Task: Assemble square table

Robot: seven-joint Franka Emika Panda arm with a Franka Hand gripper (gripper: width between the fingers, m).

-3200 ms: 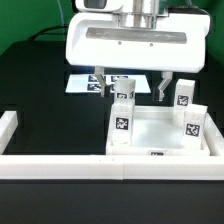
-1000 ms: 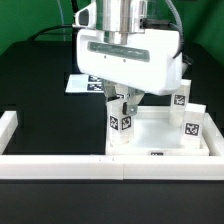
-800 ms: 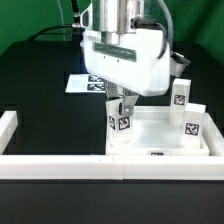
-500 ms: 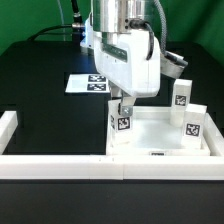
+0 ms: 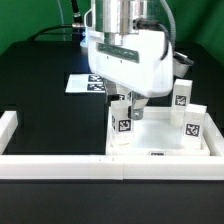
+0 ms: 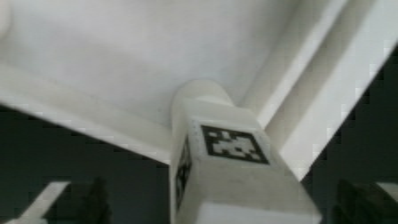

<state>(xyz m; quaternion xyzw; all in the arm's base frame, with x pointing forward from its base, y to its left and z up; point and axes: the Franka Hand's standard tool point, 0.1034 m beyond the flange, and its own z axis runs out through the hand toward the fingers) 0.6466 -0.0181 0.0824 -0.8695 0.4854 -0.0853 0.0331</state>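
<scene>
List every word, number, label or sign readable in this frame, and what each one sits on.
No readable words, numbers or brand names anywhere.
Black-and-white square marker tags only, patterns rather than text:
- on the leg below the gripper; the same tag fills the wrist view
- on the two legs at the exterior view's right, and on the back-left leg, partly hidden
- on the tabletop's front rim, too small to make out
- on the marker board, partly hidden

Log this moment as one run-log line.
stage: leg fitting | gripper: open, fingers either side of front-left leg | leg: upright in tabletop corner | other legs: three visible, two upright on exterior view's right, back-left one partly hidden behind gripper
</scene>
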